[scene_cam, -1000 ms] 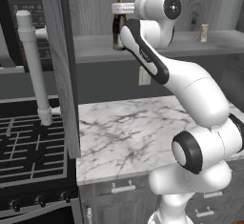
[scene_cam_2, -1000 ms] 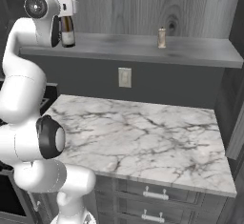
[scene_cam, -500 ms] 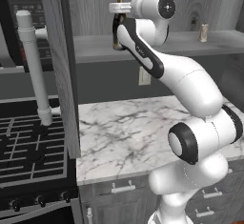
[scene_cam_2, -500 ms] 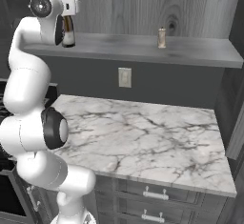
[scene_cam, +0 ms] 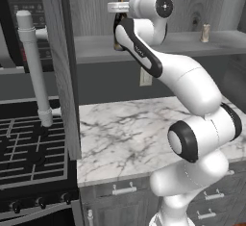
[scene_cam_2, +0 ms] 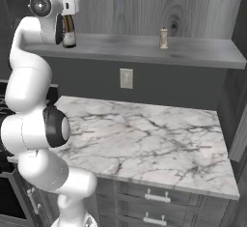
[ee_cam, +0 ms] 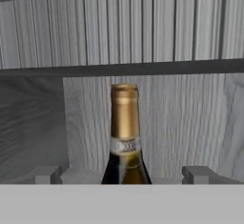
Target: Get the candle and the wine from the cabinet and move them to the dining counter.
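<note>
The wine point(ee_cam: 125, 123), a dark bottle with a gold-foil neck and a pale label, stands on the open cabinet's shelf point(scene_cam_2: 144, 49) at its left end. My gripper point(ee_cam: 123, 175) is open and level with the bottle's shoulder, one fingertip point(ee_cam: 47, 174) to each side of it and neither touching. In the base views the hand covers much of the wine point(scene_cam: 116, 40) point(scene_cam_2: 69, 34). The candle point(scene_cam: 205, 32) point(scene_cam_2: 164, 37), a tiny tan cylinder, stands far to the right on the same shelf. The dining counter is out of view.
The cabinet's open door point(scene_cam: 60, 76) with its long pale handle point(scene_cam: 34, 61) juts out left of the arm. Below lies a marble worktop point(scene_cam_2: 144, 139) with drawer fronts, beside a black stove point(scene_cam: 24, 153). A wall outlet point(scene_cam_2: 126, 78) sits under the shelf.
The arm has straightened and its elbow has swung, carrying the hand a little closer around the wine. The jaws stayed open. The wine and the candle have not moved.
</note>
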Controlling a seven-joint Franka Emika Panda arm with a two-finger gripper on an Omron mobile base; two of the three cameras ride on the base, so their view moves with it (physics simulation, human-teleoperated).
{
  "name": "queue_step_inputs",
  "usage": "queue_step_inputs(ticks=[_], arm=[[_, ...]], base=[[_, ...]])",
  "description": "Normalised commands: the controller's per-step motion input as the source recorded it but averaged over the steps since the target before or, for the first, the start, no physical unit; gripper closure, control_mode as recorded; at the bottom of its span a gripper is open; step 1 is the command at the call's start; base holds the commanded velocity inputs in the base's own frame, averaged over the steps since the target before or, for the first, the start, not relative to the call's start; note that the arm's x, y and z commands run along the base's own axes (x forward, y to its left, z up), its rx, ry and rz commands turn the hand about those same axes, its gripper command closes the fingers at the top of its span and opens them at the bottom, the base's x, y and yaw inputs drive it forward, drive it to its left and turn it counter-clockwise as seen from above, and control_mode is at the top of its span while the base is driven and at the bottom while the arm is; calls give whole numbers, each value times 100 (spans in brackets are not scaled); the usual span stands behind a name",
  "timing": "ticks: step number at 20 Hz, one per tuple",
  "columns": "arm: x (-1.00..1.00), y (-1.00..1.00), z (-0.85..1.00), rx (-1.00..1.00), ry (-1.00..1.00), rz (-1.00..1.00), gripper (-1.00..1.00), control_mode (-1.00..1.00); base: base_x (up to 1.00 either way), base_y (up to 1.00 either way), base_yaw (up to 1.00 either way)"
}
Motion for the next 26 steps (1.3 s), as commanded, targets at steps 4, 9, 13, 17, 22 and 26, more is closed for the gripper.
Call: queue_step_inputs(ticks=[4, 9, 13, 17, 22, 26], arm=[[13, 0, 0, 0, 0, 0, -100, -100], [18, 0, 0, 0, 0, 0, -100, -100], [9, 0, 0, 0, 0, 0, -100, -100], [0, 0, 0, 0, 0, 0, -100, -100], [8, 2, 0, 0, 0, 0, -100, -100], [10, 2, 0, 0, 0, 0, -100, -100]], base=[[0, 0, 0], [0, 0, 0], [0, 0, 0], [0, 0, 0], [0, 0, 0], [0, 0, 0]])
